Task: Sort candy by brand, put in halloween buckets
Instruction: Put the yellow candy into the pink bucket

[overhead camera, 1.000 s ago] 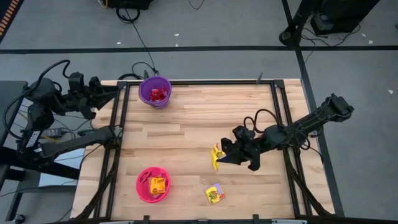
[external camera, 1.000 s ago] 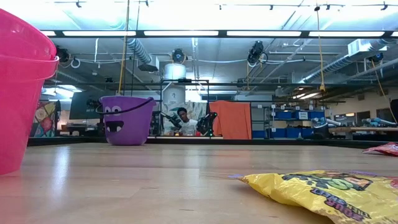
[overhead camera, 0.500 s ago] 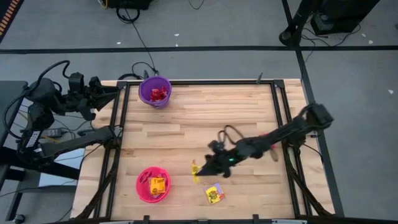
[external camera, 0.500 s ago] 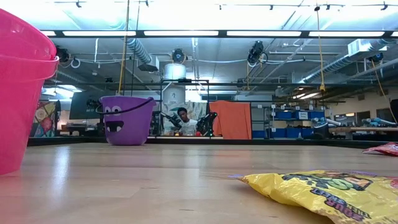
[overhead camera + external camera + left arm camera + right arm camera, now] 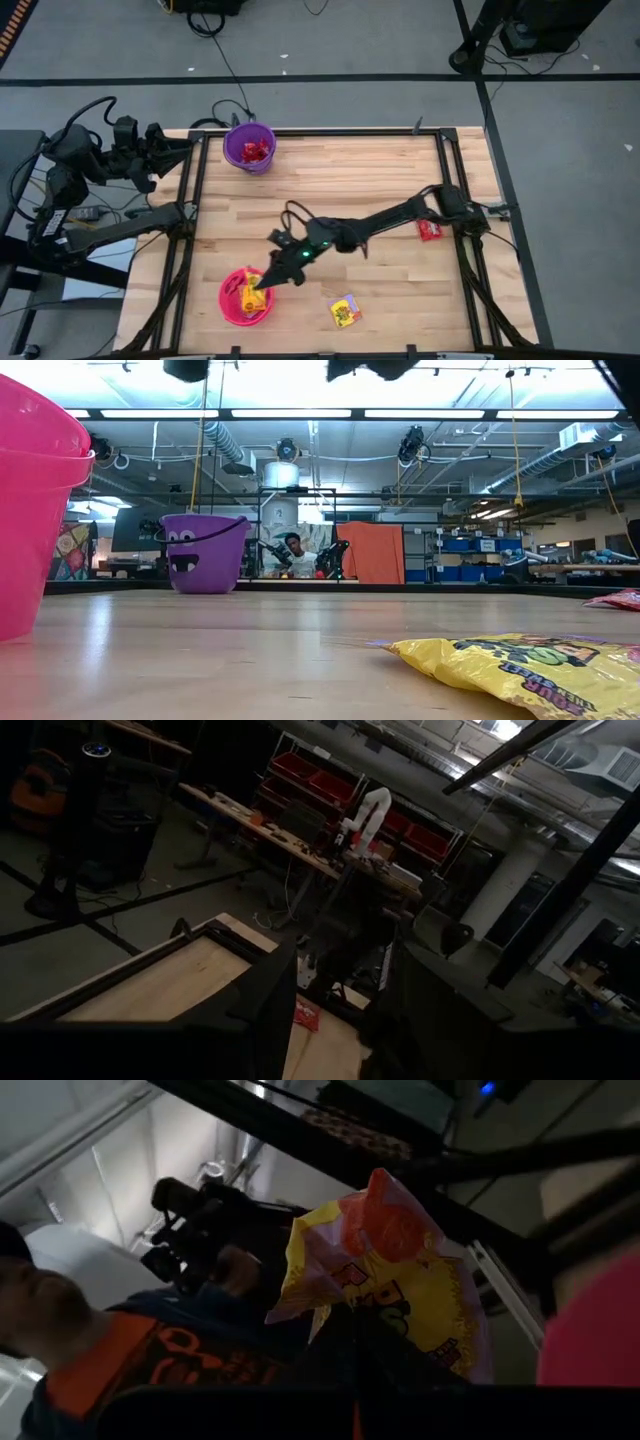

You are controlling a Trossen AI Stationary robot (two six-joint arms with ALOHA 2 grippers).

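Right arm reaches diagonally across the table (image 5: 330, 180) from its right edge toward the near-left corner; the right gripper (image 5: 262, 287) sits over the rim of the pink bucket (image 5: 230, 305). Its fingers are closed on a yellow candy packet (image 5: 385, 1280), which the right wrist view shows pinched at its lower edge and standing up crumpled above the fingers, with the pink bucket wall at that frame's edge. In the high view the held packet (image 5: 254, 296) is just over the bucket mouth, and other yellow candy lies inside the bucket beneath it. The purple bucket (image 5: 248, 147) stands at the far-left part of the table, well apart from the pink one, with red candy (image 5: 256, 152) inside. One loose yellow packet (image 5: 345, 311) lies flat on the wood near the front edge, to the right of the pink bucket. One red packet (image 5: 430, 231) lies near the right edge, beside the right arm's forearm. Left arm is parked off the table's far-left corner; left gripper (image 5: 335, 1005) points out over that corner, fingers apart with a clear gap between them, holding nothing. Low view: pink bucket (image 5: 35, 510) close at left, purple bucket (image 5: 205, 552) farther back, yellow packet (image 5: 520, 670) in the foreground; a person (image 5: 296, 556) sits in the room behind the table.
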